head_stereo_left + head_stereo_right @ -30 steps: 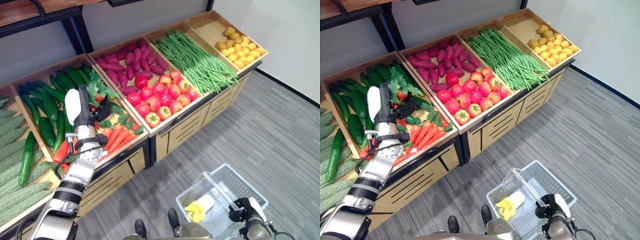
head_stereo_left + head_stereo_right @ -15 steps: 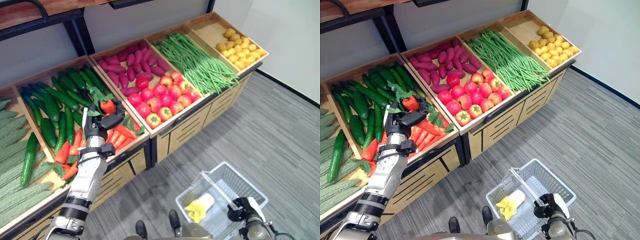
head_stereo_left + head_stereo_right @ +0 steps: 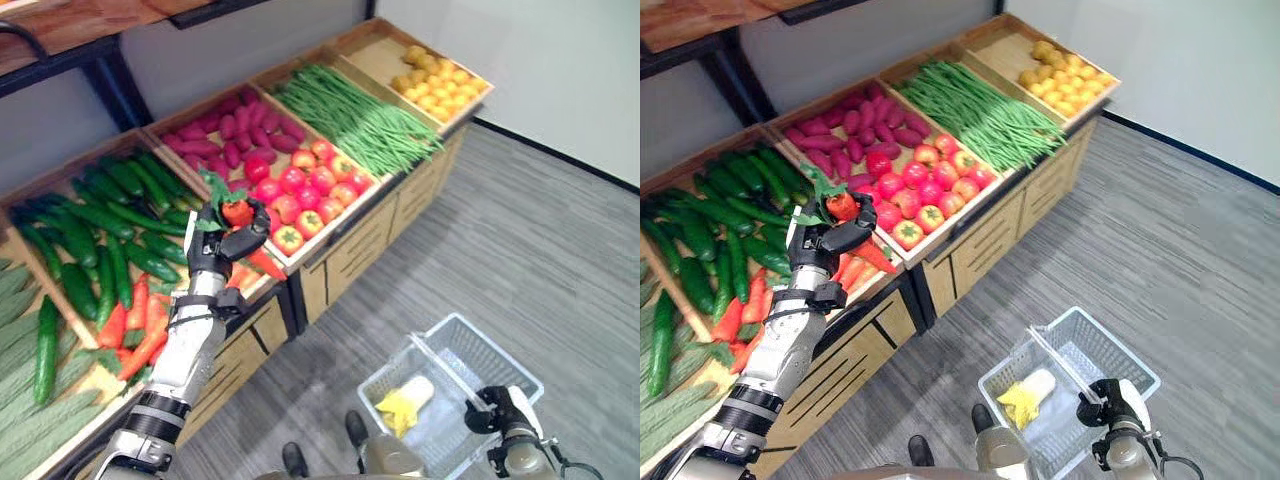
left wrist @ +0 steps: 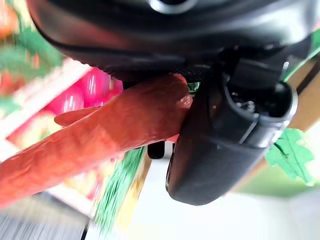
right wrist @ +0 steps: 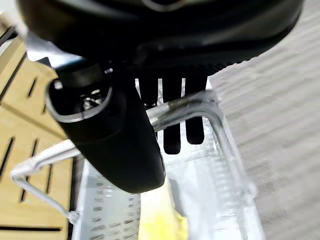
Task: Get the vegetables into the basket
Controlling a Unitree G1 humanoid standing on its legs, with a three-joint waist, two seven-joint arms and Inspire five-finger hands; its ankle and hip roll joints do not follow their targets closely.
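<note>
Carrot [image 3: 252, 240] clamped in the left hand [image 3: 222, 243] above the stand [image 3: 330, 225] — stiff, light; right hand [image 3: 498, 412] grips the basket [image 3: 440, 350] handle.

The left hand [image 3: 222, 243] is raised on an extended silver-grey arm, fingers curled closed. The right hand [image 3: 1110, 404] is held low, fingers hooked closed.
</note>
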